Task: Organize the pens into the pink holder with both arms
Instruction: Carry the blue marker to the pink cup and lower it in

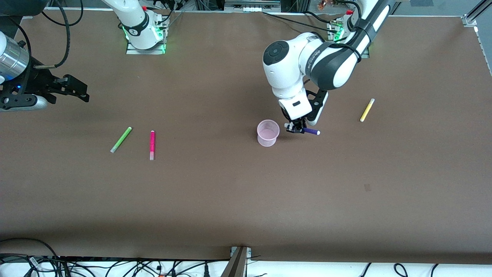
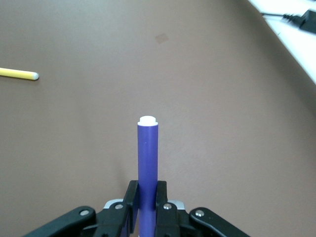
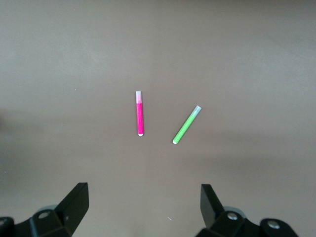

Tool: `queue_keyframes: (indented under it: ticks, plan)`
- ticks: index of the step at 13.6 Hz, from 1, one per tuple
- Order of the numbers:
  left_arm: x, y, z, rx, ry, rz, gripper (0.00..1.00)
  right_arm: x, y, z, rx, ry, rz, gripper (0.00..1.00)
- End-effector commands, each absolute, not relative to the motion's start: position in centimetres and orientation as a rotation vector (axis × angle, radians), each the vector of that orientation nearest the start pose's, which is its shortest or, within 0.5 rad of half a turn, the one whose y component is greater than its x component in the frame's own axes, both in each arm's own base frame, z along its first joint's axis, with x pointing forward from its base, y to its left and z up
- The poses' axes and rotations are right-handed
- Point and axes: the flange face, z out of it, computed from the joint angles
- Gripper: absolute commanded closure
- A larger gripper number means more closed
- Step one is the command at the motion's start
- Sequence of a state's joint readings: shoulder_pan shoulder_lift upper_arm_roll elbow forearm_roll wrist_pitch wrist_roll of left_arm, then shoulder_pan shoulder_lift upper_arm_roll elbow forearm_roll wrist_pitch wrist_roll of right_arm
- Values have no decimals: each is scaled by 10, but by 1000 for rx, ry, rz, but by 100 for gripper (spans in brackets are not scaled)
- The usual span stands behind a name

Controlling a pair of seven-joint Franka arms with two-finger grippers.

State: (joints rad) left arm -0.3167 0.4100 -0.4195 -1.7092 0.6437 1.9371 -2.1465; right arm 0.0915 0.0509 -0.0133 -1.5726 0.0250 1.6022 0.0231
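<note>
The left gripper (image 1: 296, 129), just right of frame centre in the front view, is pinched on the purple pen (image 1: 310, 131). The pen lies roughly level, its pale tip pointing away from the cup toward the left arm's end of the table. The left wrist view confirms the fingers (image 2: 131, 201) clamped on the pen's lower part.

The pink cup (image 1: 268, 132) stands upright immediately beside this gripper, toward the right arm's end, mouth open and empty. Judgement: the pen must be tipped upright and shifted a short way over the rim.

The yellow pen (image 1: 367, 110) lies toward the upper right, well apart. The pink pen (image 1: 152, 145) and green pen (image 1: 121, 139) lie at lower left, near each other.

The right gripper (image 1: 73, 90) waits at the frame's left edge, jaws spread wide, holding nothing. Bare table (image 1: 246, 200) surrounds the cup.
</note>
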Motion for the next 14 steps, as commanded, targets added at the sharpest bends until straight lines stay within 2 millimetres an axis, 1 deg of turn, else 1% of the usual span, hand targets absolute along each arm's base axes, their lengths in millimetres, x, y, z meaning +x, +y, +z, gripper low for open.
queue_keyframes:
  ticks: [1, 3, 5, 6, 7, 8, 10, 11, 12, 13, 14]
  plan:
    - [519, -404, 356, -2401, -1564, -681, 100, 572, 45, 601, -3114, -96, 26, 0]
    - [524, -423, 348, -2395, -1533, -719, 100, 572, 45, 602, -3113, -96, 23, 0]
    - [528, -450, 330, -2405, -1486, -746, 100, 572, 45, 601, -3114, -96, 26, 0]
    - [528, -457, 324, -2403, -1479, -763, 100, 572, 45, 602, -3113, -96, 23, 0]
    - [525, -462, 324, -2403, -1467, -796, 100, 572, 45, 602, -3113, -96, 23, 0]
    - [523, -465, 316, -2394, -1453, -816, 100, 572, 45, 604, -3112, -96, 19, 0]
    - [519, -465, 308, -2370, -1441, -839, 100, 572, 51, 606, -3110, -89, 7, 0]
    - [515, -468, 306, -2361, -1426, -847, 100, 574, 55, 603, -3110, -117, 2, 0]
    - [512, -470, 303, -2343, -1411, -887, 100, 582, 61, 585, -3111, -140, 52, 0]
    - [508, -472, 297, -2317, -1421, -916, 100, 587, 62, 571, -3111, -140, 90, 0]
    - [505, -474, 295, -2309, -1419, -928, 100, 594, 62, 551, -3113, -142, 147, 0]
